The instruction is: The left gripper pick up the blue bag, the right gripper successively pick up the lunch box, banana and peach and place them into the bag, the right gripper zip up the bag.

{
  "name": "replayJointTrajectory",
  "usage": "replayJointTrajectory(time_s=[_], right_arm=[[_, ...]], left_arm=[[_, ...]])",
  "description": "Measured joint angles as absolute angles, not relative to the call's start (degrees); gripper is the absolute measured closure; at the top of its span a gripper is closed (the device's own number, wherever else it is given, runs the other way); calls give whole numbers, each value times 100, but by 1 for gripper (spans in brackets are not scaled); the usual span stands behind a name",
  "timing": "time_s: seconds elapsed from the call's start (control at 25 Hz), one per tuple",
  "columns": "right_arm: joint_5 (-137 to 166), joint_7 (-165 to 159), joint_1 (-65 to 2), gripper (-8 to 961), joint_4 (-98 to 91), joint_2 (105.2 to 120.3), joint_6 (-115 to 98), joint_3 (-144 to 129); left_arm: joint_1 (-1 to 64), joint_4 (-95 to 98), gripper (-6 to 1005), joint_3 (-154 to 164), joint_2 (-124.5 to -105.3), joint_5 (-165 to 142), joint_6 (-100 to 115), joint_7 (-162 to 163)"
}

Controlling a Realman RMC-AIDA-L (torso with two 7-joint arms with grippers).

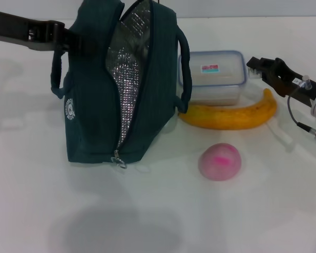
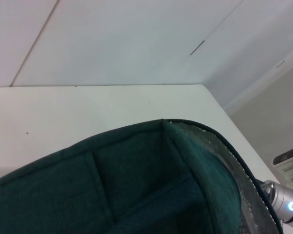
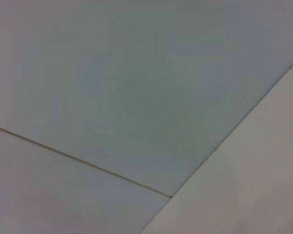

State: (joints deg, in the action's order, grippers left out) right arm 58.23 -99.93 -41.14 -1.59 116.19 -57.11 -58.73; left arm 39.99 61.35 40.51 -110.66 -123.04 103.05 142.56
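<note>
The blue bag (image 1: 95, 100) stands upright on the white table, unzipped, with its silver lining (image 1: 127, 68) showing. My left gripper (image 1: 67, 40) is at the bag's upper left side, shut on its rim; the lower part of the left wrist view is filled by the bag's fabric (image 2: 136, 185). To the right of the bag rests the clear lunch box (image 1: 213, 77). The banana (image 1: 231, 116) lies just in front of the box. Nearer to me sits the pink peach (image 1: 219, 162). My right gripper (image 1: 257, 69) hovers open beside the lunch box's right end, holding nothing.
The bag's zipper pull (image 1: 119, 159) hangs at the bottom front of the opening. One bag handle (image 1: 185, 74) loops against the lunch box. The right wrist view shows only wall and table surface.
</note>
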Motion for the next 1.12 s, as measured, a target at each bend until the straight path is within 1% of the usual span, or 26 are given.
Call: replayJointTrajectory(time_s=[0.28,0.48,1.12], right_arm=[[5828,-9791,-4150,811,-163,11619,-5697,-5871],[5823,-9769,-4080,854,-177,11619,-5766,-5870],[5067,-9461,-3673,859,-319,11619,-6652,-5800]], left_arm=[[4008,6135,959,4054,-11046,-12304,10317,14242],[3992,6135,959,4059,-11039,-12304,10318,14240],[4026,6132,959,4052,-11021,-12356,10294,14260]])
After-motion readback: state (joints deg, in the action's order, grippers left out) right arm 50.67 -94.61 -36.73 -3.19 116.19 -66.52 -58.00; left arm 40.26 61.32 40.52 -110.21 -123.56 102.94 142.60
